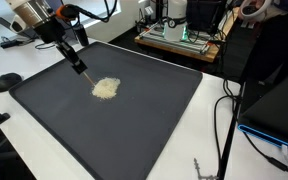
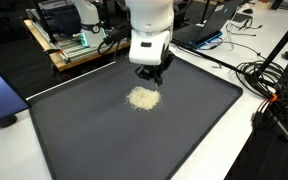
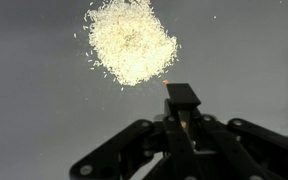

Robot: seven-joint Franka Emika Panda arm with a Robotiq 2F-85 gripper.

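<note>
In the wrist view the hand (image 3: 184, 130) is clamped on a slender tool (image 3: 181, 97). Its tip sits just short of the grain pile (image 3: 131, 40), which lies mid-way across the dark mat (image 2: 84, 130). A low, slow tip should keep the grains from scattering.

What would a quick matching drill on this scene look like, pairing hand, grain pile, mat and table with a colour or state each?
Things:
1. hand
2. grain pile
3. mat
4. table

Colour or state:
a. white
b. dark grey
c. shut on a thin tool
d. pale, heaped loosely

Pairs: 1-c, 2-d, 3-b, 4-a.
</note>
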